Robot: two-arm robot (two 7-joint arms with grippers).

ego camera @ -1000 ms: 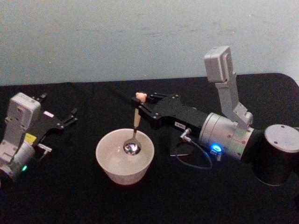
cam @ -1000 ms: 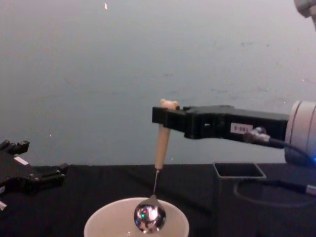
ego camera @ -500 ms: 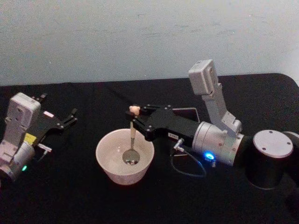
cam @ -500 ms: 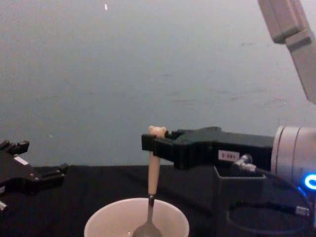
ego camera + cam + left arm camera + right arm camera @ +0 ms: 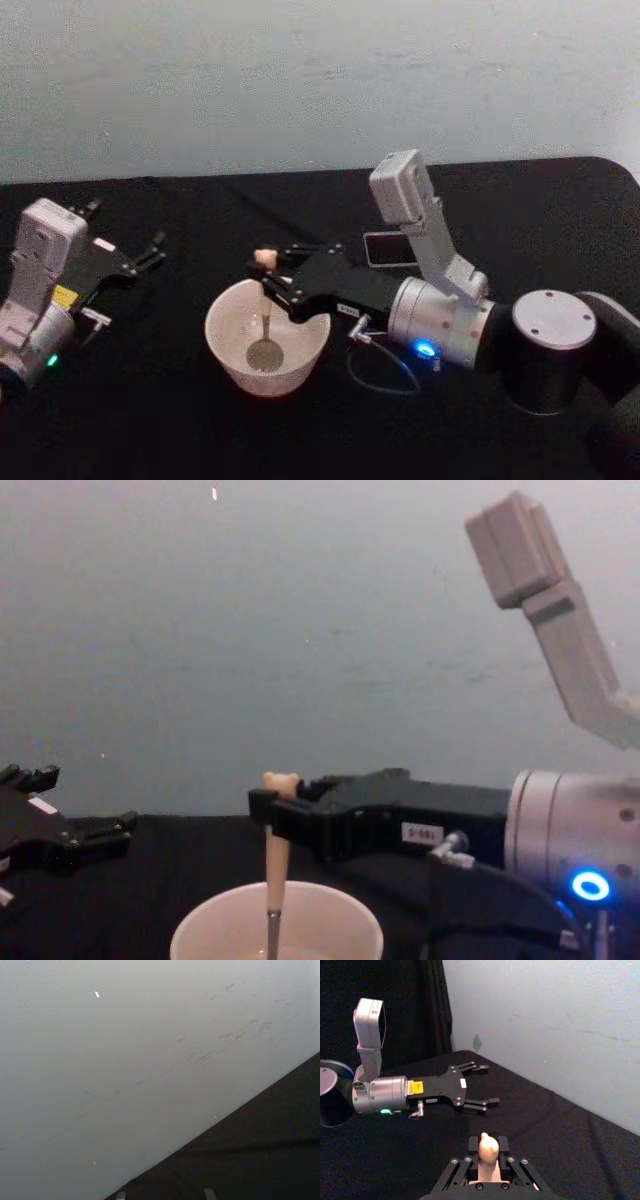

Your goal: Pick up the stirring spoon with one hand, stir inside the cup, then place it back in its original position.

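Observation:
The stirring spoon point(image 5: 267, 300) stands upright, its metal bowl low inside the cream-white cup point(image 5: 228, 362) and its bear head point(image 5: 281, 779) sticking up above the fingers. My right gripper point(image 5: 268, 276) reaches in from the right and is shut on the beige handle just under the bear head point(image 5: 489, 1147). In the chest view the handle point(image 5: 275, 858) drops into the cup point(image 5: 215, 935) left of its centre. The dark grey holder point(image 5: 393, 249) stands behind the right arm, partly hidden by it. My left gripper point(image 5: 150, 252) is held open at the table's left, apart from the cup.
A black cloth point(image 5: 150, 420) covers the table, with a pale wall point(image 5: 300, 80) behind it. A thin cable loop point(image 5: 385, 372) hangs from the right wrist just right of the cup. The left gripper point(image 5: 482, 1085) is held level above the cloth.
My right gripper has moved left and down with the spoon. The spoon's bowl has sunk from above the rim to deep inside the cup. The left arm has not moved.

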